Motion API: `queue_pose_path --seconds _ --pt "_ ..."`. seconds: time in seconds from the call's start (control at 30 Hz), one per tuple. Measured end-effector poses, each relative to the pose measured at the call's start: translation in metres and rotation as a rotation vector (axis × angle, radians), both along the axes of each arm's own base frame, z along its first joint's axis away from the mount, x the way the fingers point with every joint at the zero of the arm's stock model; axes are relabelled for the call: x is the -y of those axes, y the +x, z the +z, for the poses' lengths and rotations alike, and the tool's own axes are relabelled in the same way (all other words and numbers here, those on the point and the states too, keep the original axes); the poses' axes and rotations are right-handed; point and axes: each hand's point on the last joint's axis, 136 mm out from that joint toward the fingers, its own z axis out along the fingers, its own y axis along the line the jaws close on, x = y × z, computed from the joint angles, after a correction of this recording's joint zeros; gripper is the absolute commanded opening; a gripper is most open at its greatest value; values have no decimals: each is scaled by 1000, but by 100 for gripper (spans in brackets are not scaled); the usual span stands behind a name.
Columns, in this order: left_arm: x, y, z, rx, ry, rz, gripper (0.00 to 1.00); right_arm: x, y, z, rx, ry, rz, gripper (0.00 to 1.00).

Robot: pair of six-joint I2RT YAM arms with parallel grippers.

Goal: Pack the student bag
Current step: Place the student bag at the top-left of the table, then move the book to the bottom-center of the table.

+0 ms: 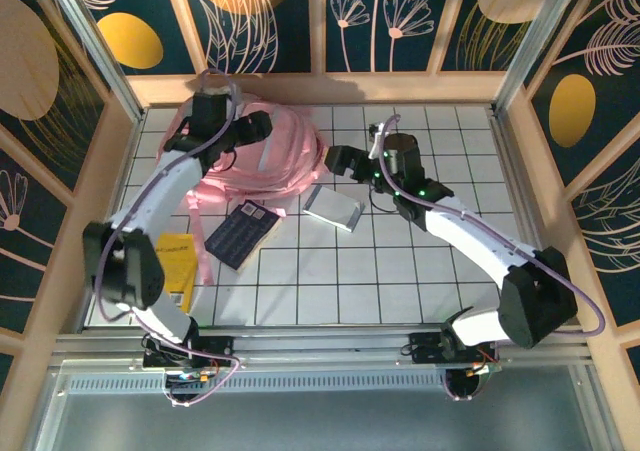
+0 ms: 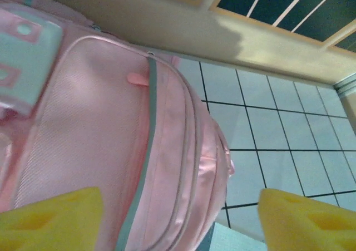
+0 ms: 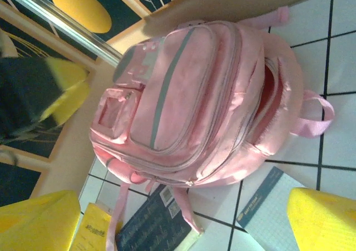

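Observation:
The student bag [image 1: 285,156] is a large pink backpack lying at the back left of the tiled table. Its pale-blue patch [image 2: 25,53] and a pink zipper pull [image 2: 136,79] show in the left wrist view. In the right wrist view the student bag [image 3: 194,89] has its main compartment gaping along the right side. My left gripper [image 1: 260,131] hovers over the bag's top; the left gripper [image 2: 178,223] is open, with the yellow pads [image 2: 53,217] wide apart and nothing between them. To the right of the bag, my right gripper [image 1: 338,159] points at it, and the right gripper [image 3: 181,223] is open and holds nothing.
A dark notebook [image 1: 243,233] lies in front of the bag, partly under a pink strap [image 3: 186,206]. A yellow book [image 1: 175,256] sits at the left edge, under the left arm. A pale squared pad [image 1: 333,207] lies beside the right gripper. A wooden wall [image 1: 320,86] runs behind the bag.

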Motion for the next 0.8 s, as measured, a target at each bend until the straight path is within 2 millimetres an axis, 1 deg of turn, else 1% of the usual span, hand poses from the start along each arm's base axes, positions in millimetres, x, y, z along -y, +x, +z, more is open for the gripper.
queue_pose_path --seconds 0.1,0.13,0.17,0.23,0.3,0.4,0.43,0.5,0.6,0.73,0.8 --pt "-11 -21 -8 3 16 30 87 -1 -6 -12 -16 -18 13 96" --pt "-16 -30 -21 -13 25 44 88 -4 -10 -17 -24 -27 23 95" --pt "-21 -38 -34 -40 38 59 88 -6 -14 -23 -34 -35 34 95" --pt "-32 -56 -73 -118 64 97 89 -12 -23 -34 -54 -51 58 95" --pt "-41 -71 -108 -199 86 133 90 -15 -29 -41 -65 -64 75 95" --pt "-54 -96 -151 -313 103 196 92 -14 -34 -52 -83 -79 82 95" --pt "-57 -100 -160 -337 103 219 93 -13 -36 -57 -91 -84 83 95" --pt "-62 -106 -172 -373 101 261 94 -12 -39 -66 -107 -95 84 95" --pt "-66 -107 -187 -411 92 306 95 -10 -44 -77 -127 -109 89 95" --pt "-65 -106 -211 -463 69 344 95 -9 -50 -85 -140 -118 94 95" --pt "-66 -108 -221 -481 67 352 95 -7 -52 -88 -144 -121 94 95"
